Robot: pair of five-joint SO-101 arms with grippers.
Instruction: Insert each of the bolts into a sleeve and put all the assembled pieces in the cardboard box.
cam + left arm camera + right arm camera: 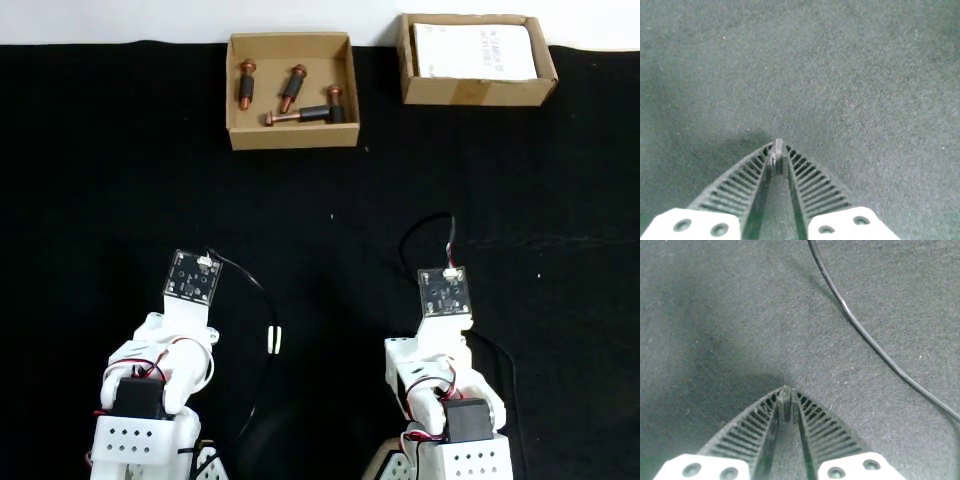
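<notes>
Looks like the closing step: four copper-coloured bolts, apparently each in a dark cylindrical sleeve, lying inside the open brown cardboard box on the black surface. Well apart from it, left gripper and right gripper pressed together, empty. Calls for no further pick.

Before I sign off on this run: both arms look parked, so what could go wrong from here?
1. A black cable lies on the cloth just ahead of the shut right end effector; a forward move might snag it.
2. In the cardboard box, assembled pieces lie spread out, two of them touching, so any re-grasp there could be awkward.
</notes>
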